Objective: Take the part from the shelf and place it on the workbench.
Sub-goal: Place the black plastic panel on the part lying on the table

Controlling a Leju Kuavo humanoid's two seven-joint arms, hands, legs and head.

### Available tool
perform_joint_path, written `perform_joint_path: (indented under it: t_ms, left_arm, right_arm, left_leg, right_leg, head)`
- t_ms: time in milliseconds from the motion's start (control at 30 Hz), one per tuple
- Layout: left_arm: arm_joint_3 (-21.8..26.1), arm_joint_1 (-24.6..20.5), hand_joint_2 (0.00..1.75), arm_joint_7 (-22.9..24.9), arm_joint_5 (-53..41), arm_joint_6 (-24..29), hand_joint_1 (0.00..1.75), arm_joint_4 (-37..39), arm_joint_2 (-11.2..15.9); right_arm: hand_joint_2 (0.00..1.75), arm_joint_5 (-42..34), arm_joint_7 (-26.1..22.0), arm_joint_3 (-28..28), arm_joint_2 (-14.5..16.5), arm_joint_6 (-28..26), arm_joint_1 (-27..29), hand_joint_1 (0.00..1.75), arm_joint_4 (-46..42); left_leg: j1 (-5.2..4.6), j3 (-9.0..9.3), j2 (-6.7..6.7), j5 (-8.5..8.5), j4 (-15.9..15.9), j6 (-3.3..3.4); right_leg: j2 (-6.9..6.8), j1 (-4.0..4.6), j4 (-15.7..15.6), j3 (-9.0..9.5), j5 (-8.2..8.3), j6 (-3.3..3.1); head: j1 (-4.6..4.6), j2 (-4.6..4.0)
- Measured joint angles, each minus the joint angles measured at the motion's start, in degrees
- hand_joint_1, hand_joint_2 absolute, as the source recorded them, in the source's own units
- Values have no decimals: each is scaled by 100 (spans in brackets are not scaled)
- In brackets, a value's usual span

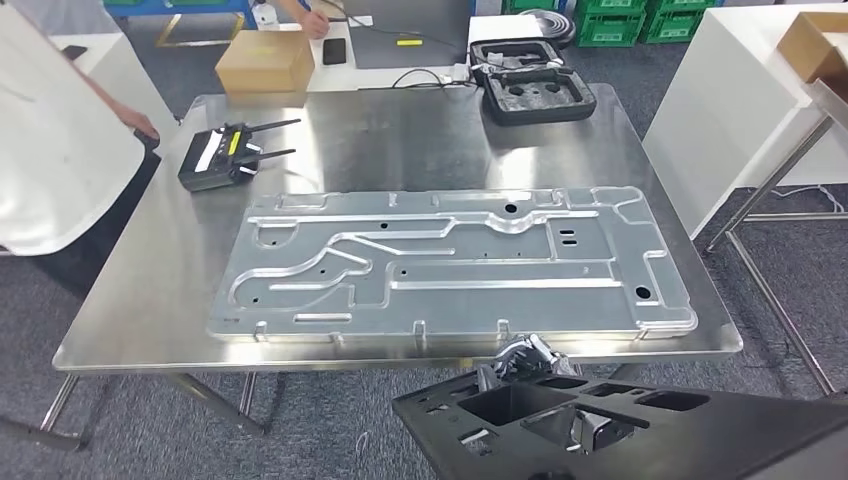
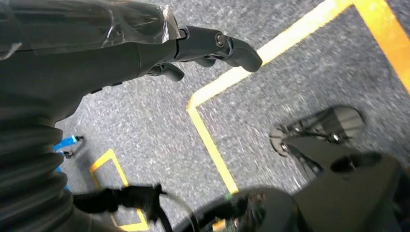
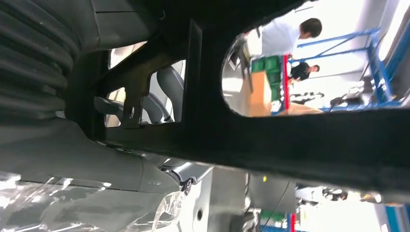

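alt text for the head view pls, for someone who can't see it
A black moulded part with cut-outs is held at the near edge of a steel workbench, the right hand gripping it. A large machined metal plate covers most of the bench, with a black remote controller and a foam case behind.

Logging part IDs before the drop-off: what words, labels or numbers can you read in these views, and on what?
No text reads clearly.
Machined metal plate: small marking at its near left corner, too small to read.
Black remote controller: white and yellow labels, blurred.
Cardboard box: no print visible.
Black part held by the right hand: no marking visible.
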Motion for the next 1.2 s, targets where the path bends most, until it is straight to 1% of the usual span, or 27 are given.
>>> perform_joint_path:
  t_ms: [33, 67, 100, 167, 200, 233, 267, 333, 367, 400, 467, 533, 567, 600, 667, 700, 733, 767, 833, 867, 900, 933, 1000, 1067, 1100, 1167, 1200]
  left_arm:
    - [0, -2, 175, 0, -3, 0, 0, 0, -1]
    - [0, -10, 175, 0, -4, -1, 0, 0, -1]
    - [0, -20, 175, 0, -5, -1, 0, 0, -1]
    - [0, -28, 175, -2, -7, -1, 0, 0, 0]
    - [0, -22, 175, -4, -7, -1, 0, 0, -1]
    - [0, -15, 175, -7, -7, -1, 0, 0, -1]
    - [0, -9, 175, -10, -8, -1, 0, 0, -1]
    - [0, -3, 175, -27, -15, -1, 0, 1, 3]
    - [0, -2, 175, -47, -21, -1, 0, 1, 6]
    - [0, -2, 175, -73, -31, -1, 0, 1, 9]
    - [-1, -1, 175, -124, -64, -6, 0, 0, 13]
    - [-2, -2, 175, -155, -132, -9, 0, 0, 11]
    - [-4, -10, 175, -163, -183, -9, 0, 0, 11]
    - [-10, -25, 175, -153, -245, -9, 0, 0, 10]
    - [-51, -77, 175, -83, -391, 0, 0, 0, 8]
    - [-79, -112, 175, -28, -466, 4, 0, 0, 4]
    - [-107, -151, 175, 21, -539, 8, 0, 0, -4]
    - [-133, -194, 175, 65, -607, 7, 0, -1, -15]
    - [-187, -286, 175, 125, -727, 7, 0, -2, -44]
    - [-217, -344, 175, 148, -785, 7, 0, -3, -64]
    - [-244, -401, 175, 164, -843, 7, 0, -4, -82]
    - [-273, -457, 175, 180, -898, 7, 0, -6, -104]
    - [-335, -541, 175, 221, -1003, 7, 0, -8, -146]
    - [-396, -600, 175, 269, -1105, -23, 0, -10, -194]
    - [-420, -626, 175, 296, -1152, -42, 0, -10, -216]
    - [-470, -670, 175, 338, -1221, -69, 0, -11, -265]
    - [-497, -698, 175, 350, -1246, -65, 0, -11, -281]
  right_arm:
    - [175, 1, -2, -2, 1, 0, -1, 175, -3]
    - [175, 1, -2, -4, 1, 0, -5, 175, -5]
    - [175, 1, -3, -6, 2, 0, -5, 175, -8]
    - [175, 0, -2, -8, 2, 1, -1, 175, -8]
    - [175, 0, -2, -8, 3, 3, 0, 175, -8]
    - [175, 0, -2, -8, 4, 4, -2, 175, -7]
    - [175, 0, -2, -8, 5, 6, -5, 175, -7]
    - [175, 1, -2, -8, 5, 6, -13, 175, -6]
    - [175, 2, -2, -8, 6, 5, -27, 175, -3]
    - [175, 5, -1, -7, 8, 5, -48, 175, 1]
    - [175, 17, 27, -4, 15, 4, -140, 175, 8]
    - [175, 44, 120, -1, 24, 4, -303, 175, 18]
    - [175, 61, 196, 2, 28, 7, -425, 175, 37]
    - [175, 81, 293, 7, 32, 13, -563, 175, 74]
    - [175, 130, 528, 20, 43, 45, -897, 175, 236]
    - [175, 163, 656, 32, 54, 68, -1077, 175, 364]
    - [175, 205, 783, 46, 68, 91, -1270, 175, 509]
    - [175, 255, 895, 64, 89, 110, -1471, 175, 662]
    - [175, 372, 1070, 107, 138, 125, -1888, 175, 992]
    - [175, 432, 1142, 131, 174, 127, -2113, 175, 1187]
    - [175, 490, 1212, 156, 221, 127, -2335, 175, 1403]
    - [175, 541, 1276, 182, 271, 128, -2549, 175, 1624]
    - [175, 635, 1391, 240, 386, 131, -2943, 175, 2067]
    - [175, 768, 1527, 302, 503, 132, -3323, 175, 2505]
    - [175, 866, 1624, 333, 564, 131, -3512, 175, 2729]
    - [175, 1161, 1884, 422, 681, 111, -3875, 175, 3201]
    - [175, 1367, 2045, 480, 726, 87, -4042, 175, 3441]
  left_leg:
    - [5, -47, 8, -1, 144, -19]
    - [11, -178, 15, -42, 382, -34]
    - [17, -393, 24, -128, 724, -49]
    - [19, -915, 30, -404, 1445, -78]
    - [20, -1116, 32, -499, 1646, -87]
    - [20, -1224, 33, -484, 1663, -88]
    - [16, -1225, 35, -317, 1460, -72]
    - [-14, -1047, 42, 257, 705, 10]
    - [-41, -969, 44, 430, 385, 56]
    - [-63, -921, 46, 524, 204, 90]
    - [-98, -903, 41, 525, 138, 133]
    - [-66, -833, 42, 612, 55, 185]
    - [-47, -790, 45, 625, 6, 208]
    - [-27, -747, 49, 629, -37, 232]
    - [-33, -709, 53, 602, -53, 264]
    - [-35, -697, 51, 586, -53, 275]
    - [-36, -683, 43, 570, -52, 278]
    - [-34, -660, 30, 553, -52, 273]
    - [-31, -605, -2, 512, -50, 239]
    - [-42, -597, -14, 491, -41, 213]
    - [-54, -602, -22, 480, -40, 184]
    - [-67, -617, -27, 477, -43, 157]
    - [-68, -639, -31, 480, -57, 109]
    - [-52, -724, -17, 386, 106, 55]
    - [-43, -853, -8, 265, 361, 25]
    - [-29, -1286, 5, -44, 1183, -22]
    - [-26, -1501, 6, -137, 1549, -31]
  right_leg:
    - [0, -14, -10, 43, -24, -39]
    - [-1, -20, -17, 83, -47, -73]
    - [9, -26, -23, 113, -73, -103]
    - [36, -26, -23, 163, -141, -145]
    - [51, -28, -23, 199, -178, -153]
    - [58, -24, -23, 250, -219, -152]
    - [65, -19, -23, 316, -263, -143]
    - [70, -2, -25, 456, -351, -110]
    - [73, 9, -26, 501, -385, -89]
    - [74, 14, -28, 519, -412, -63]
    - [78, 13, -49, 527, -448, 3]
    - [64, 9, -33, 543, -508, 70]
    - [55, 13, 89, 494, -585, 95]
    - [45, 16, 335, 374, -707, 117]
    - [38, 16, 1088, -57, -985, 145]
    - [37, 14, 1397, -268, -1041, 156]
    - [37, 10, 1521, -396, -985, 162]
    - [36, 6, 1416, -412, -816, 165]
    - [36, -9, 667, -156, -311, 161]
    - [37, -9, 290, -17, -135, 147]
    - [39, -9, 35, 71, -36, 128]
    - [41, -1, -85, 101, -17, 104]
    - [41, 8, -110, 87, -14, 42]
    - [32, -8, -127, 90, -5, -23]
    - [26, -21, -134, 94, -2, -51]
    - [22, -17, -134, 97, -15, -85]
    - [22, -13, -133, 101, -22, -91]
  head:
    - [-5, 0]
    - [-8, 0]
    - [-11, 0]
    - [-14, 0]
    - [-15, 0]
    - [-15, 0]
    - [-15, -1]
    - [-16, -3]
    - [-16, -4]
    - [-16, -4]
    - [-15, -4]
    - [-12, -4]
    - [-7, -4]
    - [-2, -4]
    - [3, -4]
    - [4, -4]
    - [4, -4]
    - [5, -4]
    - [4, -4]
    - [4, -4]
    - [3, -4]
    - [3, -4]
    - [2, -4]
    - [-4, -4]
    - [-9, -4]
    - [-19, -4]
    - [-19, -4]
